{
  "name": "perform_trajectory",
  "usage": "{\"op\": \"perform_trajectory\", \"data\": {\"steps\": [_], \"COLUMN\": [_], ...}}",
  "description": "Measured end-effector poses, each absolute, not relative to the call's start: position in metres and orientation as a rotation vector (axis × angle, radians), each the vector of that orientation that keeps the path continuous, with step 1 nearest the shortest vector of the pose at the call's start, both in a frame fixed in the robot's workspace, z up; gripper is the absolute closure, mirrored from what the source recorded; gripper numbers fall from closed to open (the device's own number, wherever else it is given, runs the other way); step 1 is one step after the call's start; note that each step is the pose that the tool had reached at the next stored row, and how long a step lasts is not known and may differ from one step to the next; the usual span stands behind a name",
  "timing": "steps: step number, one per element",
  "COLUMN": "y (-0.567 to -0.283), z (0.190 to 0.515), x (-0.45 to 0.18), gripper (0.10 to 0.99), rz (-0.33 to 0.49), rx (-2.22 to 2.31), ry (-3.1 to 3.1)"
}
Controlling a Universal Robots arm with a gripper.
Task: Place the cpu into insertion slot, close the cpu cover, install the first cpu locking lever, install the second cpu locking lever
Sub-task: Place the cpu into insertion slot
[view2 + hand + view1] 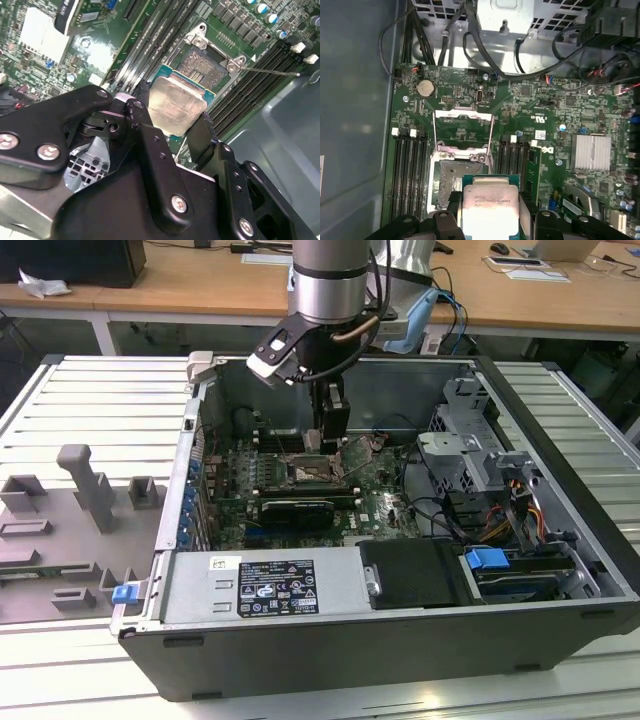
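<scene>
**A crooked landing could crush the contacts**

My jaws are closed on the cpu [177,104], pinching two opposite edges and holding it above the board. It sits partly over the insertion slot [204,67] but offset to one side. The cpu cover [463,131] lies open (clear of the socket). If the chip lands off-centre or tilted, I judge a corner could catch the metal rim or crush the contacts. A weak pinch could let it slip.

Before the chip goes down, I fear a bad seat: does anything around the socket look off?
Nothing looks damaged. The cpu cover is open, the insertion slot bare. The cpu, held in the gripper, appears offset to one side of the slot, not squarely over it.
</scene>
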State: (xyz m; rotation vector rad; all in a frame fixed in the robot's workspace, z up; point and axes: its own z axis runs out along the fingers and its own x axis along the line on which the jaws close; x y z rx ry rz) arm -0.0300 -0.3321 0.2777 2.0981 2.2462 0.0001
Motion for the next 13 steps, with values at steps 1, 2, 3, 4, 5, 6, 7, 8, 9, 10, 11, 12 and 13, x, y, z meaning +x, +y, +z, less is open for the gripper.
{"op": "perform_trajectory", "data": {"steps": [1,2,3,4,5,6,7,8,9,10,11,12,13], "y": [-0.332,-0.332,-0.332,-0.330,-0.329,-0.327,-0.324,-0.322,-0.319,-0.318,-0.317,-0.316,-0.315], "z": [0.276,0.274,0.270,0.267,0.265,0.263,0.261,0.259,0.257,0.255,0.252,0.251,0.248], "x": [-0.030,-0.030,-0.030,-0.030,-0.030,-0.030,-0.030,-0.030,-0.030,-0.030,-0.030,-0.030,-0.030], "gripper": [0.545,0.545,0.545,0.545,0.545,0.545,0.545,0.545,0.545,0.545,0.545,0.545,0.545], "rz": [0.000,-0.001,-0.002,-0.002,-0.003,-0.002,-0.003,-0.003,-0.002,-0.002,-0.002,-0.002,-0.002], "rx": [2.100,2.116,2.144,2.148,2.148,2.148,2.148,2.148,2.148,2.148,2.147,2.144,2.139], "ry": [2.245,2.229,2.203,2.199,2.199,2.199,2.199,2.199,2.199,2.199,2.200,2.202,2.208]}}
